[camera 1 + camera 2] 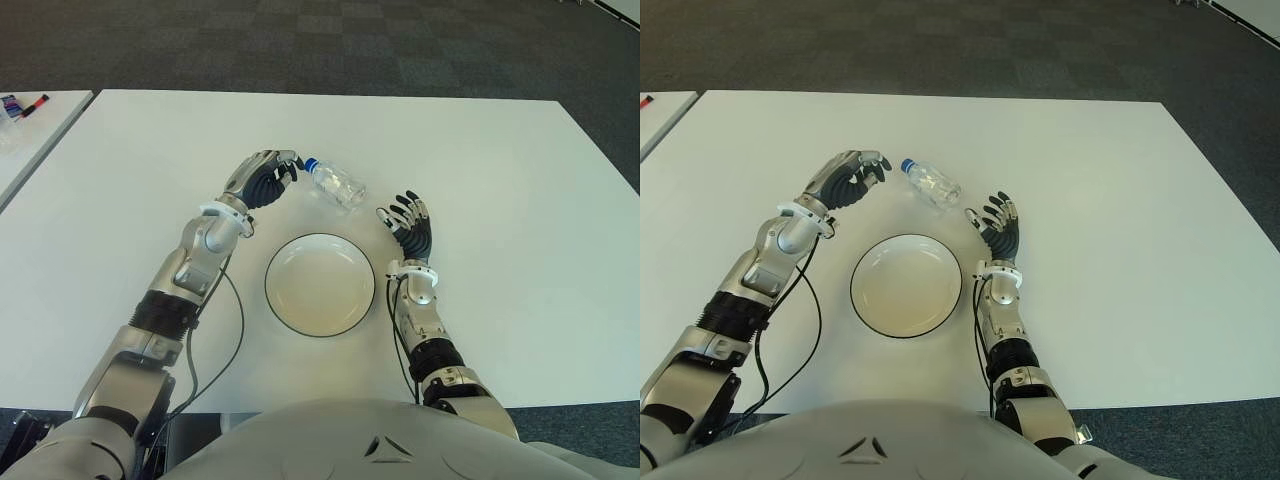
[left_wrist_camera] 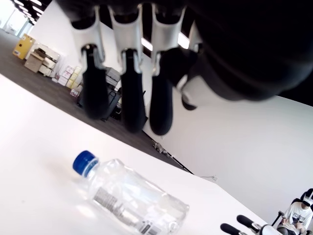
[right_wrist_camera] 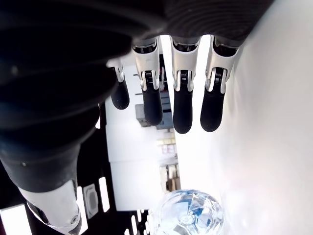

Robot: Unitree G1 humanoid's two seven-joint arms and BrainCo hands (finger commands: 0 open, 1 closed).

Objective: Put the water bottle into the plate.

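The water bottle (image 1: pixel 337 184) lay on its side on the white table (image 1: pixel 500 170), just beyond the plate (image 1: pixel 320 284), blue cap (image 1: pixel 309 165) toward the left hand (image 1: pixel 262 178). That hand sat just beside the cap, fingers (image 2: pixel 127 93) loosely curled, holding nothing; whether a fingertip touched the cap was hard to tell from the head views, and its wrist view showed a gap between fingertips and bottle. The right hand (image 1: pixel 408 226) was near the bottle's base, right of the plate, fingers (image 3: pixel 182 105) extended and spread, empty; its wrist view showed only the bottle's round end, cut off at the frame edge. The plate was white with a dark rim, nothing in it. Markers (image 1: pixel 25 104) on a second table (image 1: pixel 45 125) at far left were partly cut off. A seated person (image 2: pixel 299 220) showed at the corner of the left wrist view, mostly cropped.
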